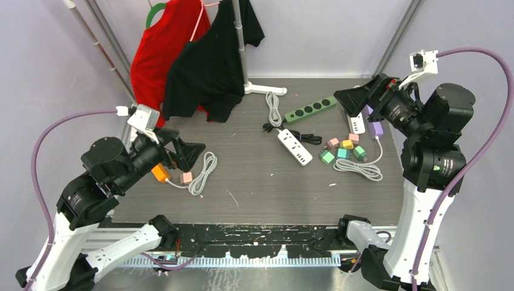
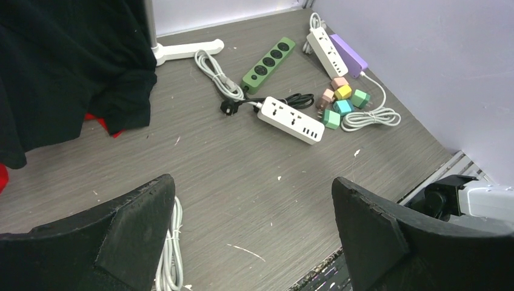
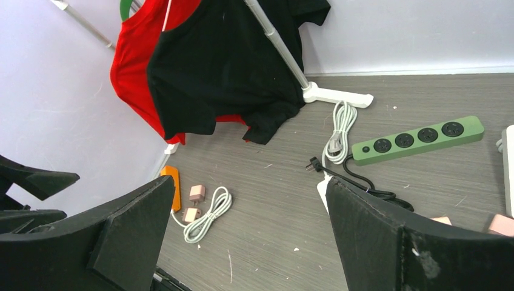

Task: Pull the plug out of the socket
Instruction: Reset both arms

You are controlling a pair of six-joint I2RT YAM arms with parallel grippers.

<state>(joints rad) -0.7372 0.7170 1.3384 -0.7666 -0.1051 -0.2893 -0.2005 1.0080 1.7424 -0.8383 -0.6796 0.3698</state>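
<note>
Several power strips lie on the grey table. A white socket strip point(image 1: 295, 147) point(image 2: 291, 119) sits mid-table, with a green one point(image 1: 310, 110) point(image 3: 418, 140) behind it. Small coloured plugs point(image 1: 343, 150) point(image 2: 340, 100) cluster beside a purple strip point(image 1: 376, 128) and another white strip point(image 1: 357, 123). At the left, an orange strip point(image 1: 160, 173) point(image 3: 172, 188) lies with pink plugs point(image 1: 186, 177) point(image 3: 197, 193). I cannot tell which plug sits in a socket. My left gripper point(image 1: 193, 151) point(image 2: 251, 182) hangs open above the orange strip. My right gripper point(image 1: 339, 97) point(image 3: 248, 182) is open above the far-right strips.
A red shirt point(image 1: 151, 54) and a black shirt point(image 1: 212, 66) hang from a rack whose white foot point(image 1: 265, 89) rests at the back. Coiled white cables lie at the left point(image 1: 204, 173) and right point(image 1: 359, 168). Purple walls close both sides.
</note>
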